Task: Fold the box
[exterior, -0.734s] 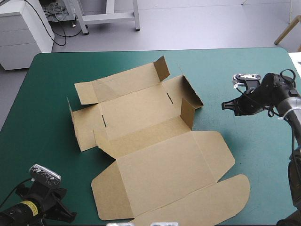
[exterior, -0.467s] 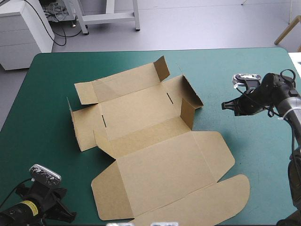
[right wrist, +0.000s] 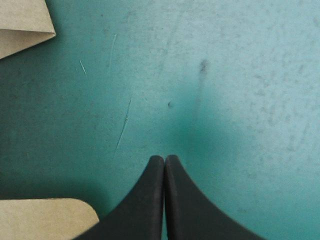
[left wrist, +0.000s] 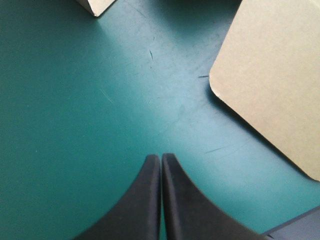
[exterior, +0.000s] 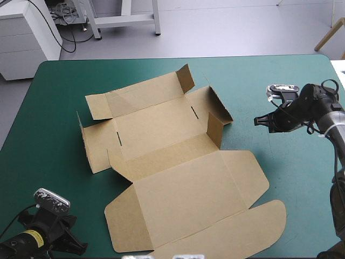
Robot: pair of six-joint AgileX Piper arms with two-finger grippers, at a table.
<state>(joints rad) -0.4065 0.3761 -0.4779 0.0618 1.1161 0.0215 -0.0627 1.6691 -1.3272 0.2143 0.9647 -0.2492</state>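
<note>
A: What lies on the teal-green table [exterior: 48,108]?
B: The brown box [exterior: 178,167], a cut sheet mostly flat with a few far flaps raised. It sits between the two grippers, and neither touches it.
A: And the grippers?
B: The left gripper [left wrist: 161,158] has its black fingers pressed together, empty. A rounded lid corner lies ahead of its jaws, to one side. The right gripper [right wrist: 165,159] is likewise closed on nothing, with board edges beside its tips.
A: How to fold well?
B: Probably open one gripper, slide a finger under a side panel's edge and raise it along the crease while the other pins the base.
A: Any writing?
B: None on the board; a yellow label [exterior: 33,237] on the left arm is too small to read
</note>
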